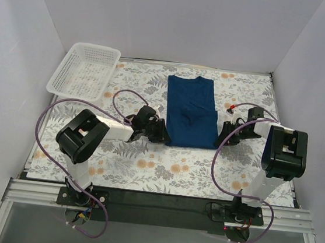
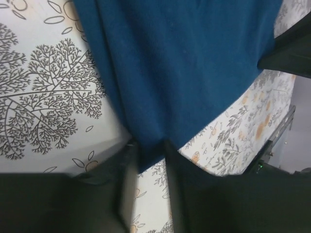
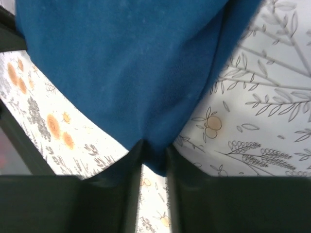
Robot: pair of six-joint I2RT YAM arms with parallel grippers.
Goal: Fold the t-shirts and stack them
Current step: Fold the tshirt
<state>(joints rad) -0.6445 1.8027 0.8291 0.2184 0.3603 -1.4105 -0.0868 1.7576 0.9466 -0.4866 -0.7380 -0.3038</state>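
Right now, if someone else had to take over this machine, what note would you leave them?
Left claw: closed on the near left corner of the t-shirt.
Right claw: closed on its near right corner.
T-shirt: flat on the flowered table, a long narrow strip with the collar at the far end. The white basket stands at the far left.
Done: sides folded in.
Left: probably bring the near hem up toward the collar, then stack.
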